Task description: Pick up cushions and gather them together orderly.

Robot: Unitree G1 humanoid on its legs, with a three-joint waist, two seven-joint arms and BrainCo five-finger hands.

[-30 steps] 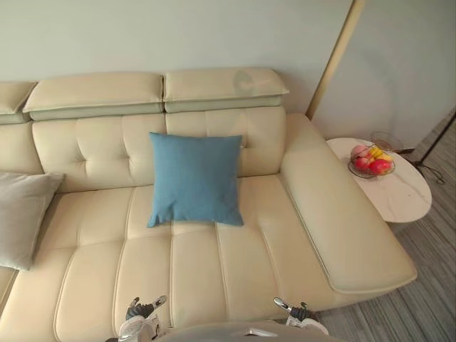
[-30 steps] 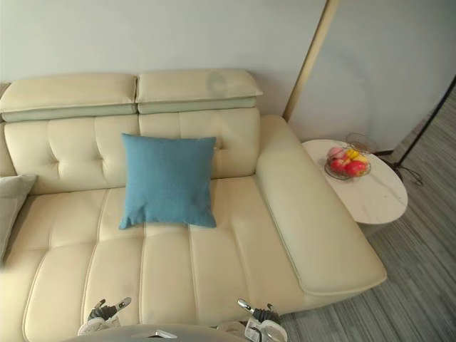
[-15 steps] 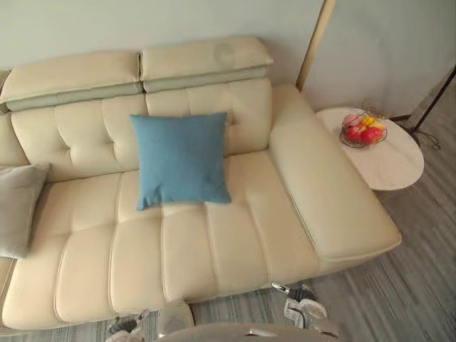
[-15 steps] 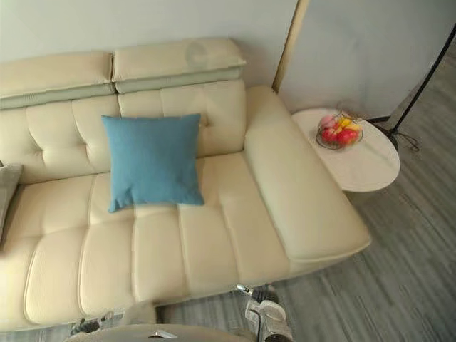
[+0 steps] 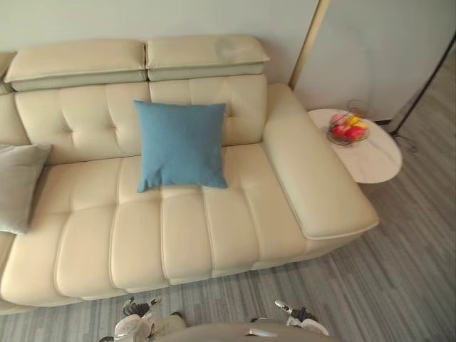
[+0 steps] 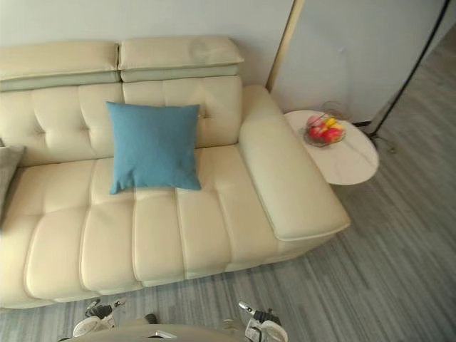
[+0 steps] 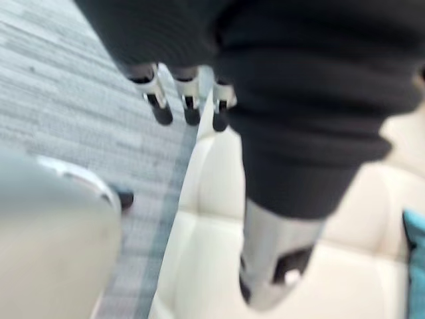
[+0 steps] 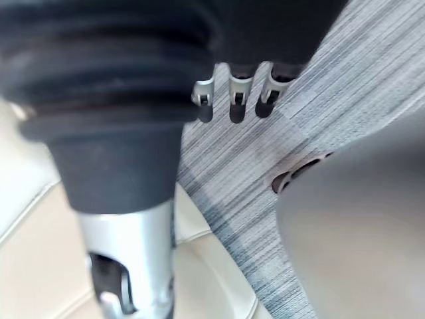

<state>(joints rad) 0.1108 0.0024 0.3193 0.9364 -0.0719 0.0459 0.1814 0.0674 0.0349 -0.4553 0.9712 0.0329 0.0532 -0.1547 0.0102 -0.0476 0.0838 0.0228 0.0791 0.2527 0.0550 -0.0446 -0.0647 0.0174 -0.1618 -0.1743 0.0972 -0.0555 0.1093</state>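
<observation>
Approach stage, I judge: left hand [image 5: 134,324] and right hand [image 5: 302,318] hang relaxed, empty. Next, reach the blue square fabric cushion [image 5: 180,145] well ahead of them.

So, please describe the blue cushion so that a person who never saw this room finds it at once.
A long cream sofa takes up most of the scene. Around the middle of its seat, the blue cushion leans upright on the backrest. The grey cushion at the left end is pale, while this one is bright blue.

Cream sofa [image 5: 185,235] against pale wall [image 5: 142,18], round white side table [image 5: 370,160] (beside the armrest), grey striped floor [image 5: 385,285]
</observation>
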